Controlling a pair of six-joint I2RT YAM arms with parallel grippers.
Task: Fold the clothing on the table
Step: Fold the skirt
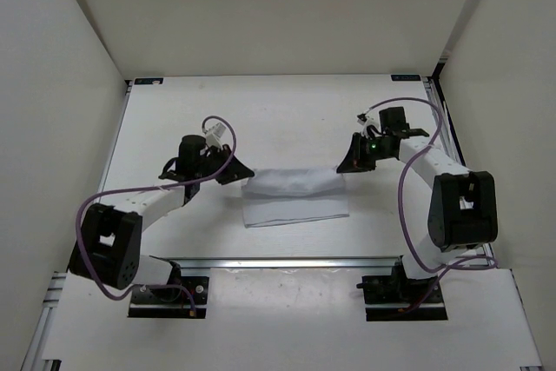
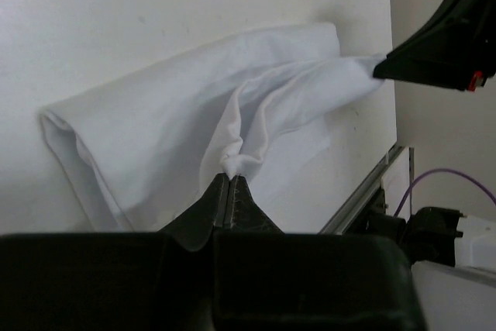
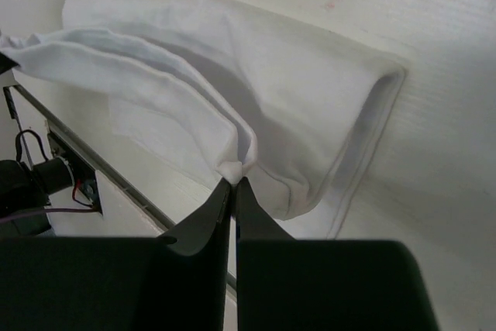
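Note:
The white clothing lies in the middle of the table, partly folded, its far edge lifted and stretched between both grippers. My left gripper is shut on the garment's left corner; the left wrist view shows the cloth bunched at the closed gripper tips. My right gripper is shut on the right corner; in the right wrist view a pinch of fabric sits at its closed tips. The lower layer rests flat on the table.
An aluminium rail runs across the near side with both arm bases in front of it. White walls enclose the table on three sides. Purple cables loop beside each arm.

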